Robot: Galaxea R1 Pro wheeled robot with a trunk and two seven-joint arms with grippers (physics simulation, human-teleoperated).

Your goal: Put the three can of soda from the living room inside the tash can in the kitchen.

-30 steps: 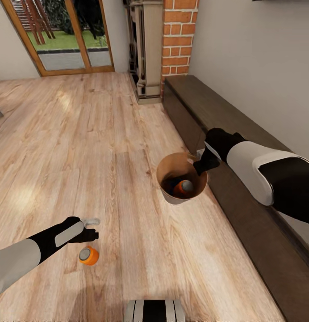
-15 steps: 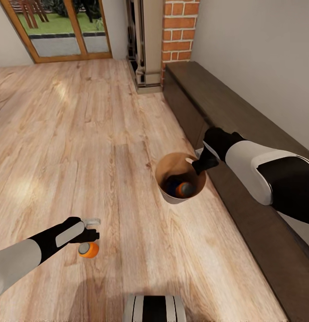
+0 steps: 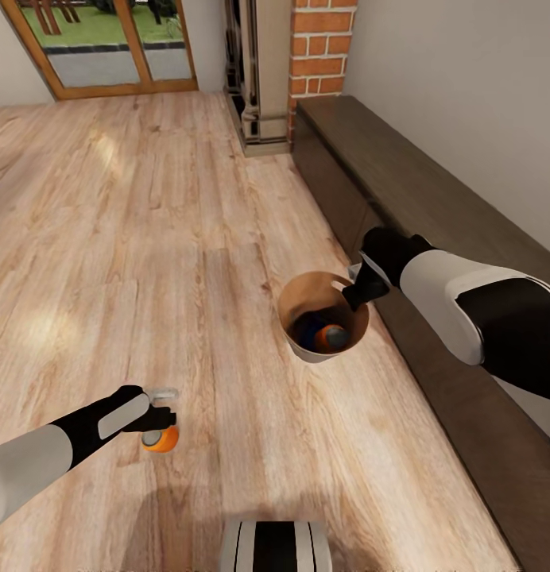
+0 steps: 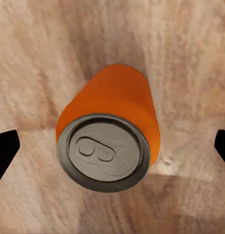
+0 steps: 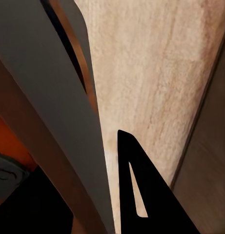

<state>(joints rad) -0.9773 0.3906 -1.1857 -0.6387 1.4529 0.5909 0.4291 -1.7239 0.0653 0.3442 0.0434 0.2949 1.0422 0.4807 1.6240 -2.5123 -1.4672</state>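
Orange can (image 3: 160,438) is now under the spread-fingered left tool (image 3: 165,407); right tool (image 3: 348,284) keeps pinching the bin (image 3: 316,350).

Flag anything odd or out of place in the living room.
One orange soda can stands loose on the wood floor, under the open left gripper. The trash can, held by the right gripper at its rim, hangs tilted with two cans inside.

A soda can (image 3: 160,438) stands on the plank floor (image 3: 187,238) at lower left, directly under the left gripper (image 3: 165,405), while the bin (image 3: 323,316), holding two more cans, hangs right of centre beside a long low cabinet (image 3: 434,262) along the right wall.
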